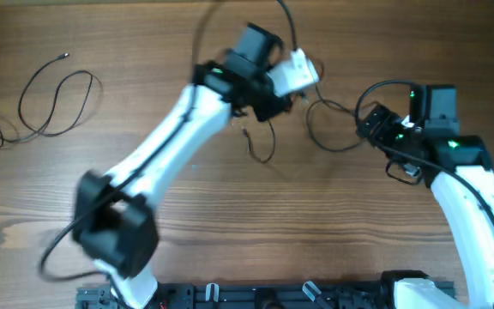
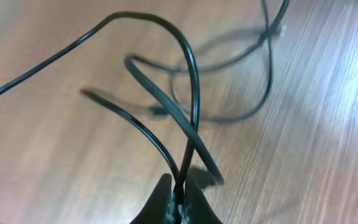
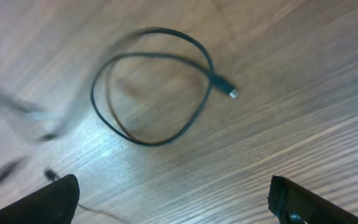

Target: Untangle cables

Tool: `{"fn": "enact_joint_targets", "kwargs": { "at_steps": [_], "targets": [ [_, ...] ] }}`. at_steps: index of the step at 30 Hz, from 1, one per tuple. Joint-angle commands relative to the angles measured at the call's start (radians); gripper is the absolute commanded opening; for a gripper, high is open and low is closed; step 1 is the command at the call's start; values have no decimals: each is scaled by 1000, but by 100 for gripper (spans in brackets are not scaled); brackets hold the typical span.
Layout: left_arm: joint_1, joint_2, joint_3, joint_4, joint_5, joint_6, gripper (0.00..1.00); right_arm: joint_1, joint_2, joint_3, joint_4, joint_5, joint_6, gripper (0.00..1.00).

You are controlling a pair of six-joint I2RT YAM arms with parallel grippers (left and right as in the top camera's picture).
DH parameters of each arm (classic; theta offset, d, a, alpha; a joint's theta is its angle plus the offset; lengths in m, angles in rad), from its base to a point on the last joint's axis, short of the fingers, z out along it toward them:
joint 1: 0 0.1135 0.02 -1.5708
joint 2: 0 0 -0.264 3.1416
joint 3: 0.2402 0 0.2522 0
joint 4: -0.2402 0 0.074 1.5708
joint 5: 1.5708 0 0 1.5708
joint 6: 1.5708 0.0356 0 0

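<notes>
Pinched tight, the black left gripper point(image 2: 178, 202) clamps strands of the thin black cables point(image 2: 191, 112), lifted off the brown wooden table point(image 2: 328, 124) (they cross just above the fingers). Meanwhile the right gripper point(image 3: 173, 198) gapes wide, empty, above a looped black cord point(image 3: 148, 142) lying flat.

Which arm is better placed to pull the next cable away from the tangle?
Right. The right gripper is open, facing a loose cable loop, while the left gripper is shut on the crossed cables, anchoring them.
</notes>
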Motion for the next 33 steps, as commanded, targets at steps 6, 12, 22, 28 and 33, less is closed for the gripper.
{"fn": "enact_joint_targets", "kwargs": {
  "at_steps": [6, 12, 22, 28, 33],
  "targets": [
    [67, -113, 8, -74, 139, -39, 4, -2, 310, -46, 454, -386, 192, 100],
    [155, -134, 8, -68, 62, -39, 4, -3, 313, -46, 575, 60, -218, 75],
    [521, -265, 8, -42, 573, -220, 4, -111, 361, -48, 391, -360, -562, 65],
    [541, -265, 8, -75, 596, -398, 4, -27, 364, -48, 449, -1015, -857, 100],
    [541, -265, 8, -76, 612, -440, 4, 132, 364, -48, 583, -992, -862, 86]
  ]
}}
